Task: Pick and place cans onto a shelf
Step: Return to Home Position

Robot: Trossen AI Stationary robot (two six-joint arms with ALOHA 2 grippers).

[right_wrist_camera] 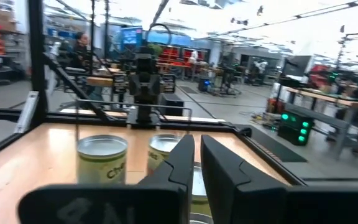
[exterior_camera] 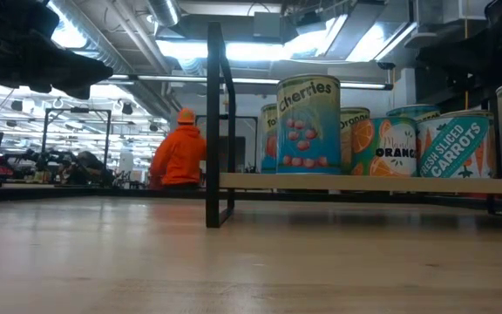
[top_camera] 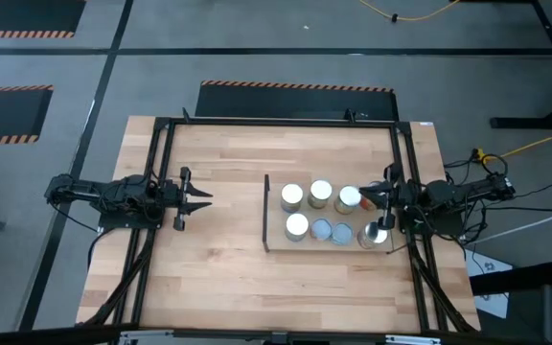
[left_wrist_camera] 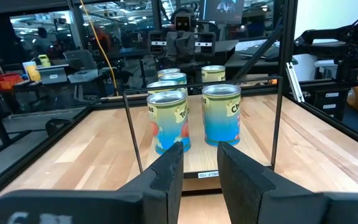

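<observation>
Seven cans stand upright in two rows on the light-wood shelf [top_camera: 281, 244], right of its thin dark upright panel [top_camera: 266, 211]. The far row holds a white-topped can [top_camera: 292, 196], a second [top_camera: 321, 193] and a tan-topped one [top_camera: 349, 199]. The near row holds a white-topped can [top_camera: 297, 226], two pale-blue ones [top_camera: 332, 231] and a silver one [top_camera: 372, 235]. The low view shows the cherries can [exterior_camera: 308, 125] and the carrots can [exterior_camera: 456, 146]. My left gripper [top_camera: 204, 198] hovers left of the panel, open by a narrow gap [left_wrist_camera: 201, 165]. My right gripper [top_camera: 366, 196] is shut [right_wrist_camera: 197, 155], raised over the shelf's right end.
A black frame [top_camera: 161, 172] runs along the table's left, far and right edges. Bare wooden tabletop [top_camera: 218, 278] lies left of and in front of the shelf. A person in an orange jacket [exterior_camera: 179, 153] stands in the room beyond the table.
</observation>
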